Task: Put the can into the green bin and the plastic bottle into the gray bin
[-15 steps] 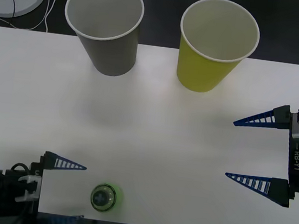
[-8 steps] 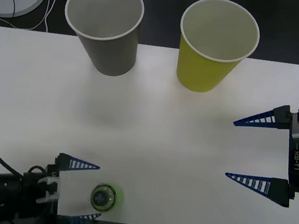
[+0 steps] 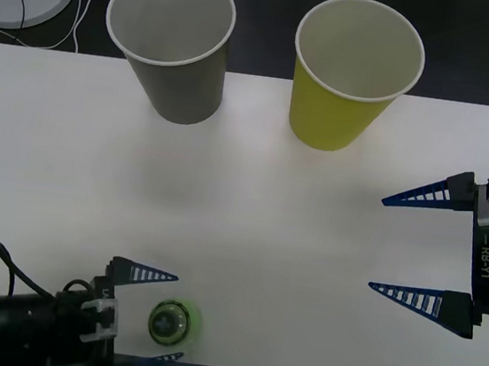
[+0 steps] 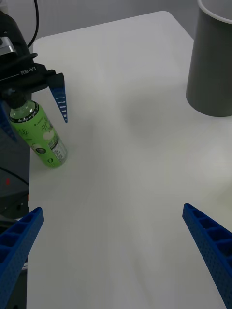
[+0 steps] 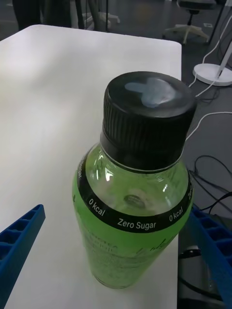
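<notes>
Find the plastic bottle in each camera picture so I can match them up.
Front view: plastic bottle upright at the table's near edge, between the open left gripper's fingers.
Right wrist view: beside the left gripper, far from the gray bin.
Left wrist view: close up, black cap.
Shared landmark: the black cap.

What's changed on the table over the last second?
The left gripper has slid in from the table's left edge toward the plastic bottle; its open fingers now flank the bottle, not yet closed. The bottle, gray bin, green bin and the open, parked right gripper stayed put.
</notes>
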Controlling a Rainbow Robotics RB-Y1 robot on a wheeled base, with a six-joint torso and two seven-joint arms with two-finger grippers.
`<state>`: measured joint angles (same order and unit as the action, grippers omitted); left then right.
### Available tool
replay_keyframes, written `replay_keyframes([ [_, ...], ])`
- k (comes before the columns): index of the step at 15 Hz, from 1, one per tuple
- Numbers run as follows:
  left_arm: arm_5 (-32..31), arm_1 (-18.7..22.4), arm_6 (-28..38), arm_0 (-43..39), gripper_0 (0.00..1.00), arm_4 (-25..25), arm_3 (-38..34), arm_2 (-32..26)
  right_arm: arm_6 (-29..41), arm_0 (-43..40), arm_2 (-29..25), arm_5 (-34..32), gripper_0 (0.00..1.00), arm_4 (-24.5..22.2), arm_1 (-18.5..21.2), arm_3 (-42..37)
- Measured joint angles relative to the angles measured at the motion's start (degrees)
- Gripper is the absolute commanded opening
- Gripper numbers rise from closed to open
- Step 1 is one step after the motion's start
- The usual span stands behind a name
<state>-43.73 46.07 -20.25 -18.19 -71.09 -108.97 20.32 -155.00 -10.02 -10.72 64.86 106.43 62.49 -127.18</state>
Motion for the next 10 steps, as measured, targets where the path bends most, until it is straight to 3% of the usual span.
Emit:
replay_keyframes([
  [10,3.1,-2.1,-1.5,0.6,1.0,-0.6,0.0,2.9,0.0,0.0,0.0,0.0,1.0,0.0,0.0,0.0],
])
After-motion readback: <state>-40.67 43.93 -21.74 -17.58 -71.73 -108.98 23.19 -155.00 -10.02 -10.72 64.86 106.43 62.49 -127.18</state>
